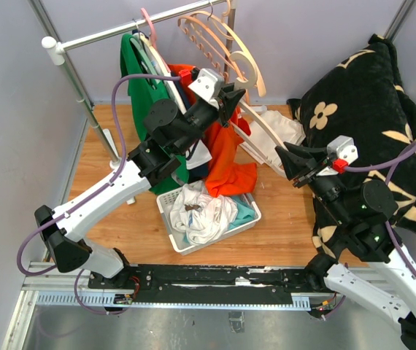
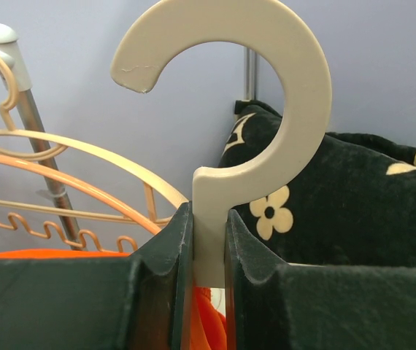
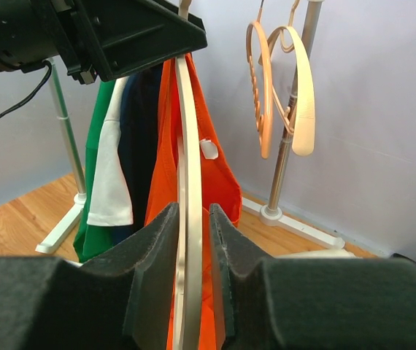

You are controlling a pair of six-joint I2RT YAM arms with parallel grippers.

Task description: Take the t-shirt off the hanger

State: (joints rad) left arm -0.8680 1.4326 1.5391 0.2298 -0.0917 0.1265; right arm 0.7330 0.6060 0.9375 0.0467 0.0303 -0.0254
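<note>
T-shirt [image 1: 226,157]: orange, draped on hanger [image 2: 215,197].
Left fingers [image 2: 157,270]: clamped on hook neck; hold steady.
Right fingers [image 3: 153,255]: narrow astride hanger arm, grip unclear; slide cloth off downward.

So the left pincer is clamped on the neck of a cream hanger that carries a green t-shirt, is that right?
Not quite: the t-shirt on that hanger is orange, not green. The left pincer is indeed clamped on the cream hanger's neck. The top external view shows orange cloth hanging below it, while the green garment hangs on the rack.
</note>
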